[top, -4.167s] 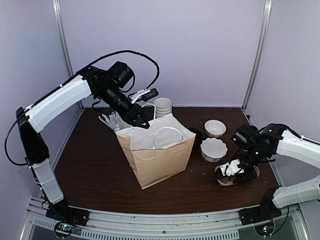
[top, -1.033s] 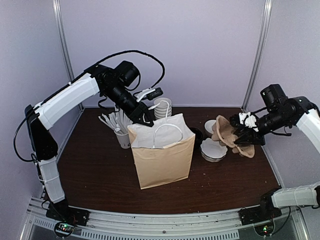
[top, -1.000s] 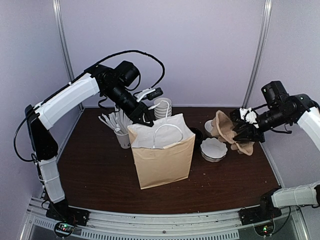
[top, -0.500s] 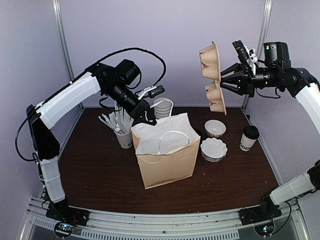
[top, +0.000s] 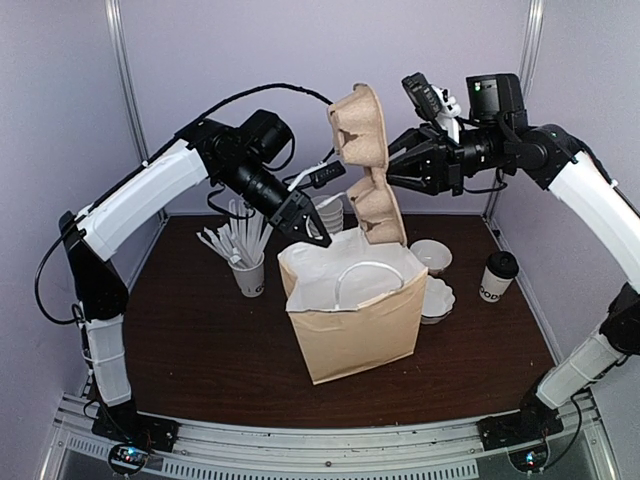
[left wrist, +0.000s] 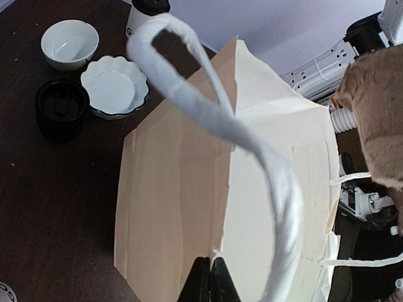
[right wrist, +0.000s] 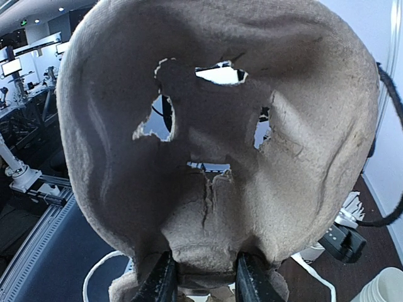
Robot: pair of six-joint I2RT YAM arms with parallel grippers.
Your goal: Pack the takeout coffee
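Pinches the bag rim tight in the left tool. Grips the cardboard carrier in the right tool, on edge above the bag.

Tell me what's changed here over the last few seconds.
The right gripper lifted the brown cup carrier off the table's right side and swung it left; it now hangs on edge above the paper bag. The left gripper, pinching the bag's rear rim, pulled the bag rightward, toward the scalloped dish. The straw cup, cup stack and white bowl stayed put.
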